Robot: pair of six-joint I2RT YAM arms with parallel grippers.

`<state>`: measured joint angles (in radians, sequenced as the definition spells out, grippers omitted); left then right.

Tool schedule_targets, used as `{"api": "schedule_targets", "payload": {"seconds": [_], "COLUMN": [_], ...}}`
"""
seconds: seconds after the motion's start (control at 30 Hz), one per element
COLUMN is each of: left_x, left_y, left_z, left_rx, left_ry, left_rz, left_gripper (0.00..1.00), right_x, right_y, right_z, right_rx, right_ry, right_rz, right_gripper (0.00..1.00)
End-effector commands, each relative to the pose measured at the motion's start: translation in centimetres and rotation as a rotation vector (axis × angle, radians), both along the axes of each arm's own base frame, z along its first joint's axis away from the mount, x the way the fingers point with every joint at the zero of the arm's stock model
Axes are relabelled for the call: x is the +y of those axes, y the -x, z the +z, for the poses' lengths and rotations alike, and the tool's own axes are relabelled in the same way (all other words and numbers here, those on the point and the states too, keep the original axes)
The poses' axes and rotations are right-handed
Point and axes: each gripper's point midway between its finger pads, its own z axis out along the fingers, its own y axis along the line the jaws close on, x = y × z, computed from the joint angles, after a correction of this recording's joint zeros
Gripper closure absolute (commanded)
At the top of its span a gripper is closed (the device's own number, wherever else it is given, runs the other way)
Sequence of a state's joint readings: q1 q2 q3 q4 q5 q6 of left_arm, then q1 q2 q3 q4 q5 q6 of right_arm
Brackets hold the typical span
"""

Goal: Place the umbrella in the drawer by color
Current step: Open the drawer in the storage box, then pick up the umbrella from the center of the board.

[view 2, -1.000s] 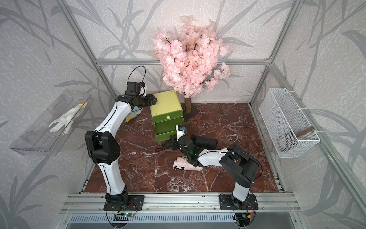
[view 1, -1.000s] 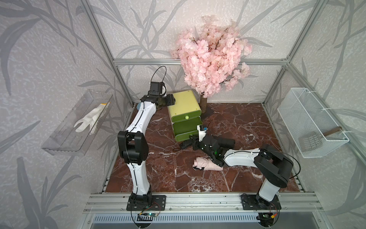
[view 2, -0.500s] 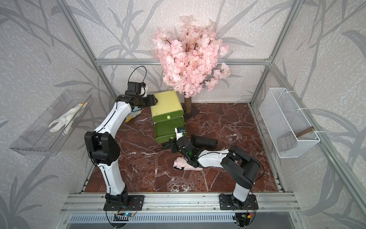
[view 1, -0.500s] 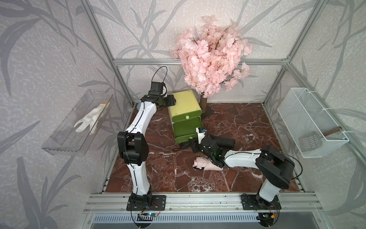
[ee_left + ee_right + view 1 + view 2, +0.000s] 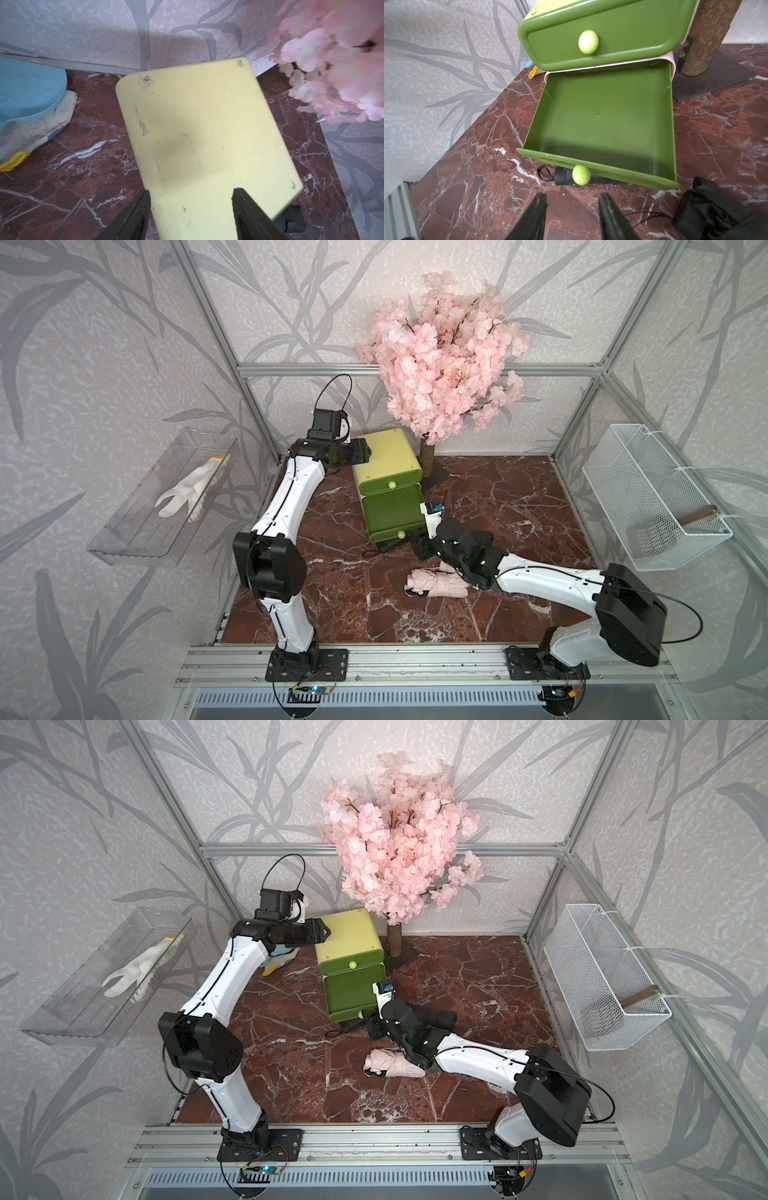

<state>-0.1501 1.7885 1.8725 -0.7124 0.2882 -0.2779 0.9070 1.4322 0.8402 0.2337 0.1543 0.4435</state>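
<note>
A green drawer cabinet with a pale yellow top (image 5: 386, 456) (image 5: 203, 128) stands at the back. Its lower drawer (image 5: 602, 116) (image 5: 390, 510) is pulled out and empty; the top drawer (image 5: 612, 39) is shut. A folded black umbrella (image 5: 562, 175) (image 5: 478, 537) lies on the floor, its handle end under the open drawer's front. A folded pink umbrella (image 5: 436, 585) (image 5: 390, 1063) lies nearer the front. My right gripper (image 5: 573, 198) (image 5: 419, 545) is open, empty, just before the drawer's knob (image 5: 581, 174). My left gripper (image 5: 191, 193) (image 5: 365, 452) is open at the cabinet's top edge.
A pink blossom tree (image 5: 444, 364) on a metal foot (image 5: 716, 76) stands right of the cabinet. A blue object (image 5: 31, 91) on a work glove (image 5: 37, 128) lies back left. A wire basket (image 5: 648, 506) hangs on the right wall, a clear tray (image 5: 162, 506) with a white glove on the left.
My right gripper's jaws have opened and now stand off the lower drawer's knob. The left arm has risen a little; both umbrellas have stayed where they were.
</note>
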Motion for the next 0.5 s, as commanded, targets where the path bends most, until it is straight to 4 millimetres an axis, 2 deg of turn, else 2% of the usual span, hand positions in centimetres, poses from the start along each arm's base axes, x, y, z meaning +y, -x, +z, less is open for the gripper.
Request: {"api": "schedule_targets", "payload": {"seconds": [0.0, 0.1, 0.23, 0.33, 0.47], "left_x": [0.3, 0.7, 1.0, 1.0, 1.1], "left_y": [2.2, 3.4, 6.2, 9.5, 14.9], "left_z": [2.0, 2.1, 2.7, 3.4, 3.4], "left_rx": [-0.017, -0.016, -0.036, -0.065, -0.097], "left_ry": [0.003, -0.014, -0.010, 0.018, 0.044], "left_rz": [0.007, 0.013, 0.005, -0.009, -0.038], "left_gripper": [0.33, 0.33, 0.33, 0.33, 0.30], "right_x": [-2.1, -2.9, -3.6, -4.1, -4.9], "right_y": [0.9, 2.7, 5.9, 8.0, 11.1], "right_z": [0.3, 0.6, -0.4, -1.8, -3.6], "right_rx": [0.024, 0.027, 0.048, 0.069, 0.101], "right_ry": [0.082, 0.194, 0.363, 0.443, 0.534], "right_rz": [0.039, 0.159, 0.372, 0.512, 0.716], "right_gripper": [0.55, 0.54, 0.52, 0.49, 0.41]}}
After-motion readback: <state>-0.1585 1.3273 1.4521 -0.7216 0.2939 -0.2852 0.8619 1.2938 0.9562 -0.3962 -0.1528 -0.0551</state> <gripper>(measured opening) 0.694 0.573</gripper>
